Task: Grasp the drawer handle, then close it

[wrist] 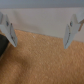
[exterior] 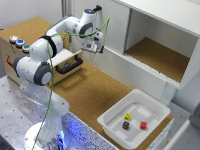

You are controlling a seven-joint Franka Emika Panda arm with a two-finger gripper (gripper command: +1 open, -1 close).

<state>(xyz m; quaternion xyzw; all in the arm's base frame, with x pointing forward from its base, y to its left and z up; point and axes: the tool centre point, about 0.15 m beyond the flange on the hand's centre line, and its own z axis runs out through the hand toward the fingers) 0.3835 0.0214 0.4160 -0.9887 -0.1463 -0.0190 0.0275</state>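
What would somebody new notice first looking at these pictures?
Probably the big white robot arm reaching across the cork table, its gripper open in the air. Below it on the exterior view's left, a wooden drawer with a black handle stands pulled out. At lower right, a white tray holds small coloured blocks.

The arm's forearm and elbow cover much of the drawer [exterior: 64, 59] in the left middle of the exterior view, so only its front panel and part of its inside show. The gripper [exterior: 95, 48] is too small there to read its jaws. The wrist view is blurred throughout; a dark shape [wrist: 2, 44] cut by the left edge is perhaps the drawer handle [exterior: 69, 65].
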